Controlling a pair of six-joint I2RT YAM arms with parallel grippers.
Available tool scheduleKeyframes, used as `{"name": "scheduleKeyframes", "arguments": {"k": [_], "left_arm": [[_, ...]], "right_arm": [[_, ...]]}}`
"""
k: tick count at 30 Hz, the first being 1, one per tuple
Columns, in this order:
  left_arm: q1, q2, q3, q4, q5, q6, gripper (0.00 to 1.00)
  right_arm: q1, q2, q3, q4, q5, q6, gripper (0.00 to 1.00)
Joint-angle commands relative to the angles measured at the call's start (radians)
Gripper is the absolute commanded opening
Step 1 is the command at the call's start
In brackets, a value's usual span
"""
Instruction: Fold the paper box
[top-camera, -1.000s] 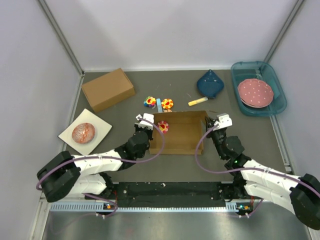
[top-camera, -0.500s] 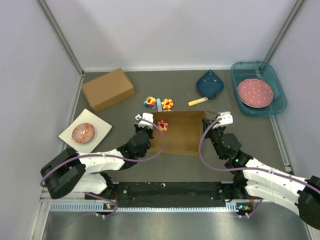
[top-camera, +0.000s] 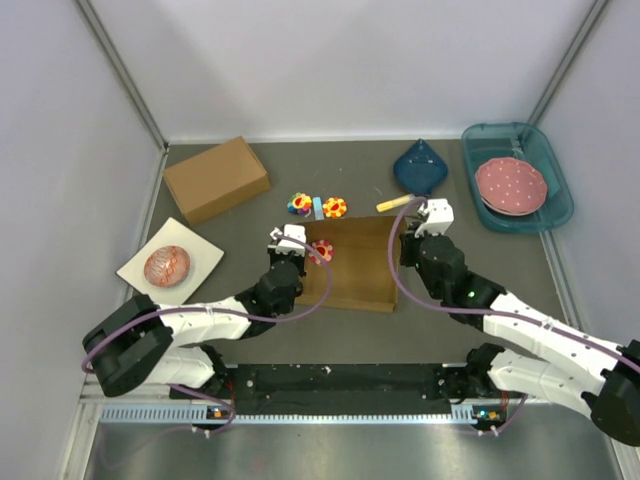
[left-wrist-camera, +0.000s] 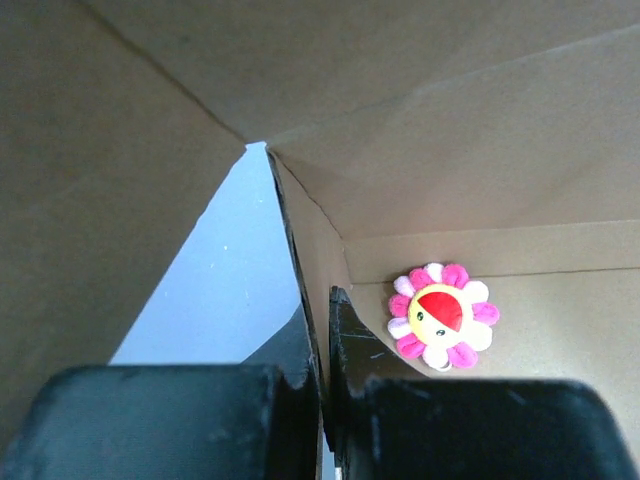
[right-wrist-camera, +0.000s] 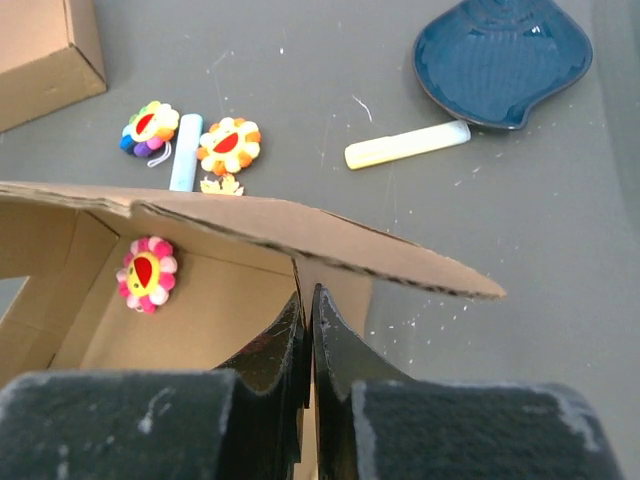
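Observation:
The paper box (top-camera: 360, 275) lies open-topped in the middle of the table, a shallow brown cardboard tray with a pink flower plush (top-camera: 323, 251) inside. My left gripper (top-camera: 297, 252) is shut on the box's left wall (left-wrist-camera: 305, 240); the plush (left-wrist-camera: 438, 315) lies just right of its fingers. My right gripper (top-camera: 407, 243) is shut on the box's right wall (right-wrist-camera: 330, 285), under a cardboard flap (right-wrist-camera: 250, 218) that leans over the box. The plush (right-wrist-camera: 147, 272) shows inside at the left of that view.
A chunky brown box (top-camera: 216, 178) stands at the back left, with a white square plate (top-camera: 196, 250) holding a reddish ball near it. Two flower toys (top-camera: 300, 203) (top-camera: 334, 207), a yellow stick (top-camera: 396, 203), a blue dish (top-camera: 420, 168) and a teal tray (top-camera: 545, 140) with a pink plate sit behind.
My right gripper has closed on the right wall and moved away from me and leftward with it, so the box looks narrower. The left gripper holds still.

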Motion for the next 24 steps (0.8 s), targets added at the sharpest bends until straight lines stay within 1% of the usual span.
{"name": "scheduleKeyframes", "arguments": {"k": [1,6,16,20,22,24], "left_arm": [[-0.009,0.022,0.022,-0.169,0.069,0.008,0.00],[-0.009,0.029,0.012,-0.164,0.070,-0.014,0.00],[-0.009,0.019,0.002,-0.161,0.073,-0.023,0.00],[-0.009,0.015,-0.006,-0.155,0.072,-0.023,0.00],[-0.011,0.008,-0.012,-0.147,0.072,-0.023,0.00],[-0.009,0.005,-0.014,-0.146,0.072,-0.022,0.00]], "right_arm": [[0.039,0.046,0.118,-0.107,-0.164,0.117,0.00],[0.039,0.063,0.136,-0.138,-0.187,0.207,0.00],[0.025,0.120,0.159,-0.165,-0.325,0.451,0.00],[0.000,0.117,0.165,-0.185,-0.367,0.482,0.00],[0.000,0.111,0.164,-0.202,-0.350,0.430,0.00],[0.000,0.105,0.161,-0.225,-0.318,0.386,0.06]]}}
